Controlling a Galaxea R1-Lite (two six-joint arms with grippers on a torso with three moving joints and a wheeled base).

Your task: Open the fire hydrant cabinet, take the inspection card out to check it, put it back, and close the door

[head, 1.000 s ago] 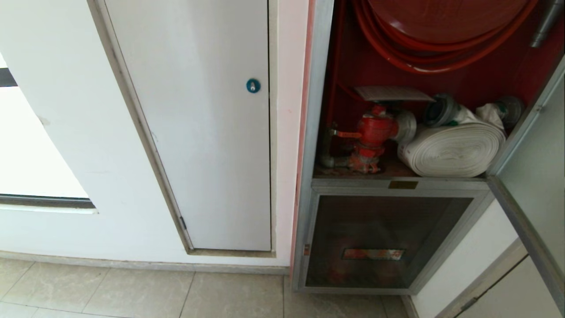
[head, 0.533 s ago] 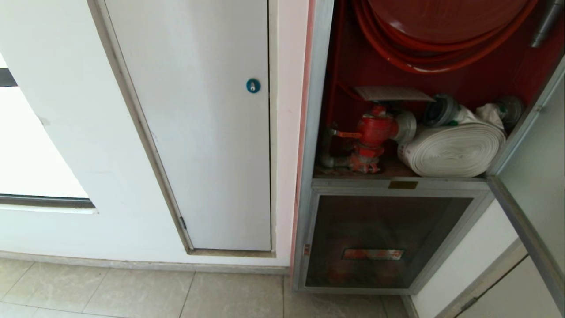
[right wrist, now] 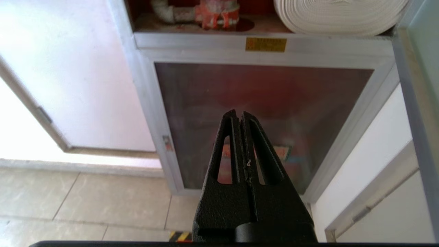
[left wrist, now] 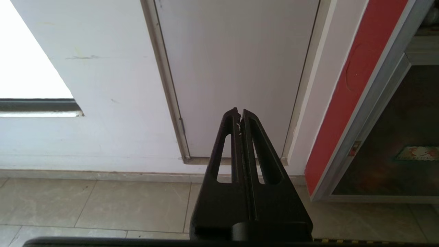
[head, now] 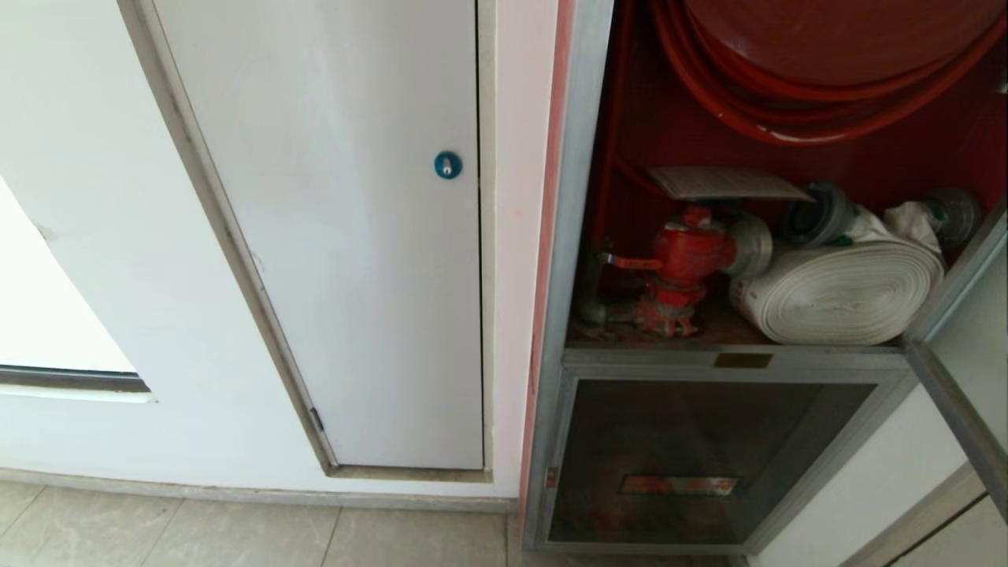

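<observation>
The tall silver-metal-framed fire hydrant cabinet with its red interior stands on the right of the wall, and its large glass door in a silver frame is swung open at the far right. Inside, the thin pale grey inspection card lies flat on top of the red valve. Just right of the valve lies the white rolled hose, and the red hose reel hangs above them. Under this compartment sits a smaller dark glass panel, shut. To the left of the cabinet is a plain white panel with a blue round lock.

Neither arm shows in the head view. The left end effector is pressed together and empty, facing the white panel low by the tiled floor. The right end effector is likewise together and empty, facing the lower glass panel.
</observation>
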